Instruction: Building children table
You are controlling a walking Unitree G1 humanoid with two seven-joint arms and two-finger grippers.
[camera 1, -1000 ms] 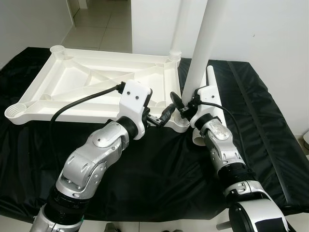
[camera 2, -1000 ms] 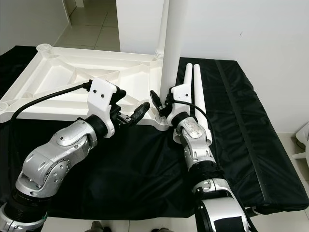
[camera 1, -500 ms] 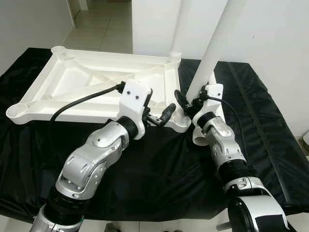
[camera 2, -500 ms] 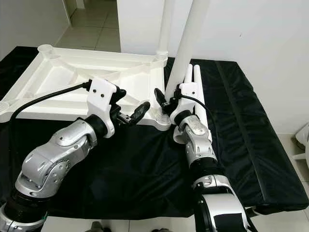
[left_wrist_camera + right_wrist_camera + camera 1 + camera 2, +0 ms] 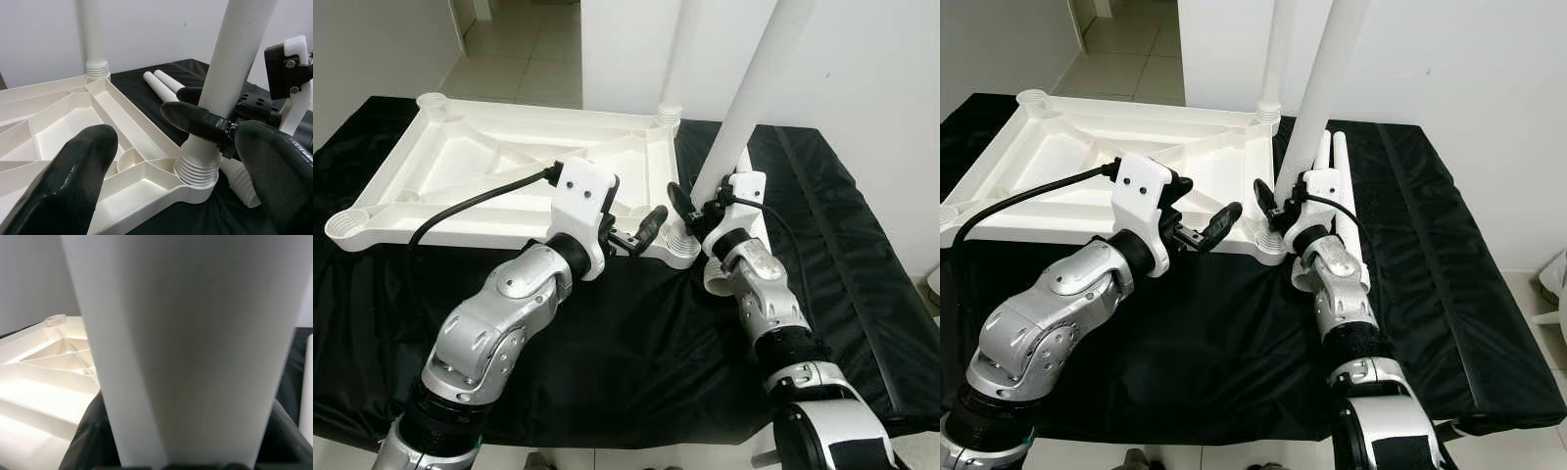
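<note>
- The white plastic children's table top (image 5: 509,176) lies upside down, ribs and corner sockets facing up, on a black padded mat (image 5: 842,255).
- A white plastic tube leg (image 5: 680,49) stands upright in the far corner socket nearest the wall.
- A second white plastic tube leg (image 5: 744,108) sits with its threaded end in the near corner socket (image 5: 195,171) on the robot's right, leaning towards the right.
- The right gripper (image 5: 700,208) has its black fingers (image 5: 188,117) closed around this leaning leg just above the socket; in the right wrist view the leg (image 5: 190,347) passes straight between them.
- The left gripper (image 5: 631,235) hovers over the table top's near edge, just beside that same socket, its fingers (image 5: 73,181) spread apart and holding nothing.
- Two more white tube legs (image 5: 1332,162) lie side by side on the mat, past the right gripper.
</note>
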